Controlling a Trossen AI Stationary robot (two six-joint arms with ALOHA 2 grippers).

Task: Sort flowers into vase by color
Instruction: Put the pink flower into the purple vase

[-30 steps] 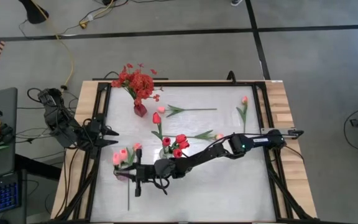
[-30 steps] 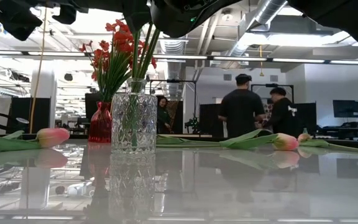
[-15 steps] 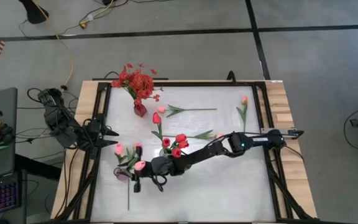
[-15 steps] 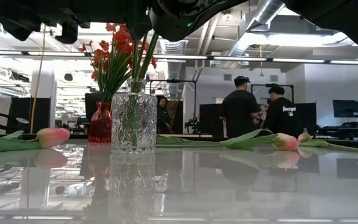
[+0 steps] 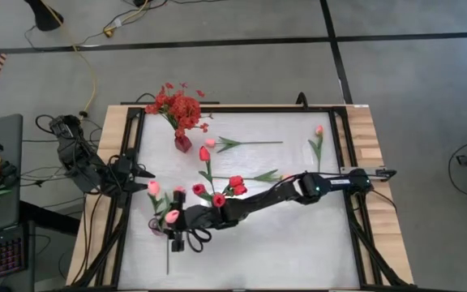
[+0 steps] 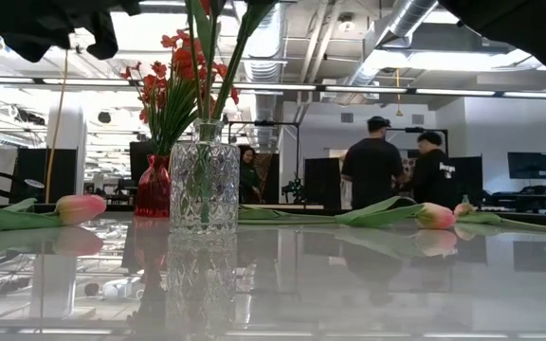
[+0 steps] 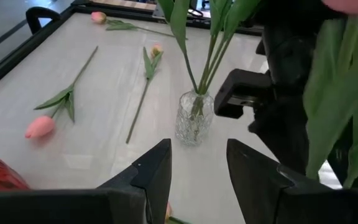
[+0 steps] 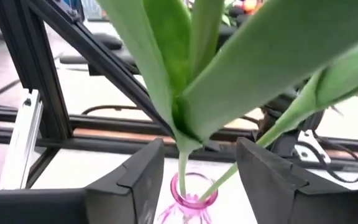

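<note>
The right gripper (image 5: 183, 240) reaches across the table (image 5: 298, 235) to its front-left corner, jaws parted and holding nothing, just above a pink glass vase (image 8: 188, 196) with pink tulips (image 5: 162, 203) standing in it. Red tulips (image 5: 217, 193) sit in a clear vase (image 7: 194, 118) near the table's middle, and a red spray (image 5: 178, 107) fills a red vase (image 5: 183, 143) toward the back-left corner. Loose tulips (image 5: 319, 139) lie toward the back edge. The left gripper (image 5: 146, 172) waits by the left edge, jaws parted and empty.
</note>
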